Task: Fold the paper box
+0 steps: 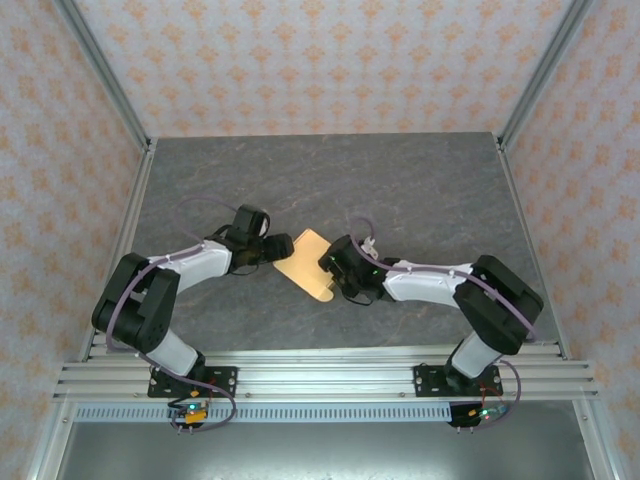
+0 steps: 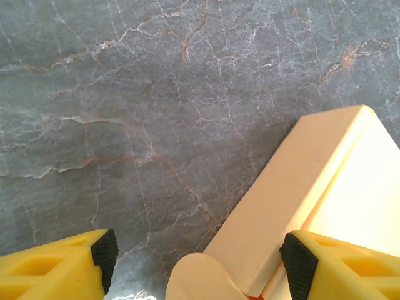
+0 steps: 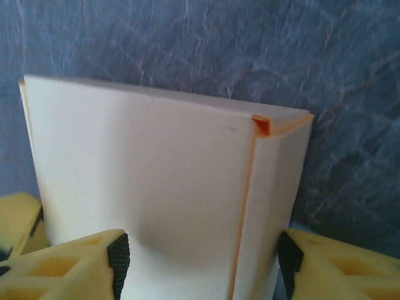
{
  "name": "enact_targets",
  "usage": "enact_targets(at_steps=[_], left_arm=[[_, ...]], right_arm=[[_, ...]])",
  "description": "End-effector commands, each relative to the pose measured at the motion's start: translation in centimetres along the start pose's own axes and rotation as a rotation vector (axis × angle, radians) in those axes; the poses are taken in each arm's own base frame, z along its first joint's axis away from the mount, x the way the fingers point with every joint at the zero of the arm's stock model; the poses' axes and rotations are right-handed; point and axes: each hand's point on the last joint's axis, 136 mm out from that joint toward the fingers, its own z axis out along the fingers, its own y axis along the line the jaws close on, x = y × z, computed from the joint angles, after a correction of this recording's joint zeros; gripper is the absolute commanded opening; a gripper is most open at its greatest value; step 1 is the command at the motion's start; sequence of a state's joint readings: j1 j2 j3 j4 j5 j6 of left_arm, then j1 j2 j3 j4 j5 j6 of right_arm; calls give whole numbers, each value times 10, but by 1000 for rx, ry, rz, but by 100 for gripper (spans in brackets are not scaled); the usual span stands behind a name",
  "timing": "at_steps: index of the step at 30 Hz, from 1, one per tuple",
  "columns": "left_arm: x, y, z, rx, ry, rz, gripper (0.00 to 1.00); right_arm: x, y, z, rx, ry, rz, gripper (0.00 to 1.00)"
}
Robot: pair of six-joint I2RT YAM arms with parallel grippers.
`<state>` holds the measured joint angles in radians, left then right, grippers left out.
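Right gripper [image 3: 203, 262] sits nearest, straddling the paper box [image 1: 306, 262] around the middle of the table [image 1: 420, 190]; can't tell if it's actually pinching. Left gripper [image 2: 200, 262], just beyond, stands wide around one side of it. If they squeeze unevenly, the thin card probably creases wrong or skids.

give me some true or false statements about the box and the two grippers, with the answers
1. The paper box lies between the left gripper and the right gripper. True.
2. The paper box is blue. False: it is light orange-tan.
3. The left gripper's jaws are shut tight. False: they stand wide apart, with an edge of the box beside one finger.
4. The table is dark grey and marbled. True.
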<state>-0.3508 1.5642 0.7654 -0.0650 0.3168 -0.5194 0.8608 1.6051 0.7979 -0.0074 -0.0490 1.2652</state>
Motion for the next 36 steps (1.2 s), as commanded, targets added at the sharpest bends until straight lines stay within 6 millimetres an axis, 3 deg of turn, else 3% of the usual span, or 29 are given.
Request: enact_targets(at_steps=[1, 5, 10, 18, 23, 28, 36], left_arm=[[25, 3, -3, 13, 88, -18, 74], [36, 2, -3, 42, 117, -63, 74], [38, 5, -11, 34, 99, -71, 77], [30, 4, -20, 10, 86, -29, 78], [35, -6, -23, 81, 89, 22, 78], [43, 4, -18, 44, 123, 52, 77], [52, 8, -12, 36, 157, 38, 67]], right_arm=[[-29, 19, -7, 13, -131, -134, 64], [-55, 31, -9, 71, -237, -334, 64], [-67, 48, 8, 18, -208, -451, 64], [-81, 21, 14, 90, -136, -473, 71], [-64, 8, 1, 73, -19, -491, 72], [-48, -10, -15, 59, 54, -471, 71], [-37, -18, -39, 43, 115, -538, 66]])
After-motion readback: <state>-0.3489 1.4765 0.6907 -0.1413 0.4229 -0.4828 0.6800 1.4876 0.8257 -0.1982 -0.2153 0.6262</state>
